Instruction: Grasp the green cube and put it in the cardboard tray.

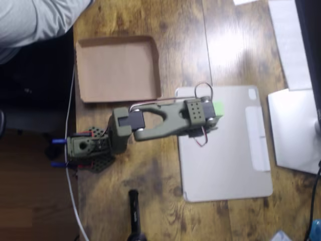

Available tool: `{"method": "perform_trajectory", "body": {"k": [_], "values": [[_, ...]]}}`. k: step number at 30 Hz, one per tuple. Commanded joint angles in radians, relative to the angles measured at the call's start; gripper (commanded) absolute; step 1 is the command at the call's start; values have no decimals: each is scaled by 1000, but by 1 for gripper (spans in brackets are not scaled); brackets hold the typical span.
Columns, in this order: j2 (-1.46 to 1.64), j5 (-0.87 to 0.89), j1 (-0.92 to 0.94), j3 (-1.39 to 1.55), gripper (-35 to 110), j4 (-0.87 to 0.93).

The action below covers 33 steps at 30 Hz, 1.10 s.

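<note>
A small mint-green cube (219,108) peeks out at the right edge of my olive-green gripper (210,116), over the upper part of the grey tablet case. The gripper head covers most of the cube and hides the fingers, so I cannot tell whether they are open or shut on it, or whether the cube rests on the case. The brown cardboard tray (85,70) lies at the upper left, beyond the arm's elbow, and holds nothing.
The flat grey tablet case (225,160) lies under the gripper. White papers (296,130) sit at the right edge. A black object (134,211) lies at the bottom. A person's sleeve (35,20) shows at the top left. The arm's base (83,148) stands left.
</note>
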Motion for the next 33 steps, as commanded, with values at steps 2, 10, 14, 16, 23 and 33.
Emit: {"method": "perform_trajectory", "body": {"k": [2,10,14,16,23,33], "values": [[-11,8,17,-179,0,23],[-41,-31,-86,-482,0,23],[-98,32,-175,-575,0,23],[-129,60,-219,-612,0,23],[-201,150,-267,-644,0,20],[-339,187,-230,-715,8,-61]]}}
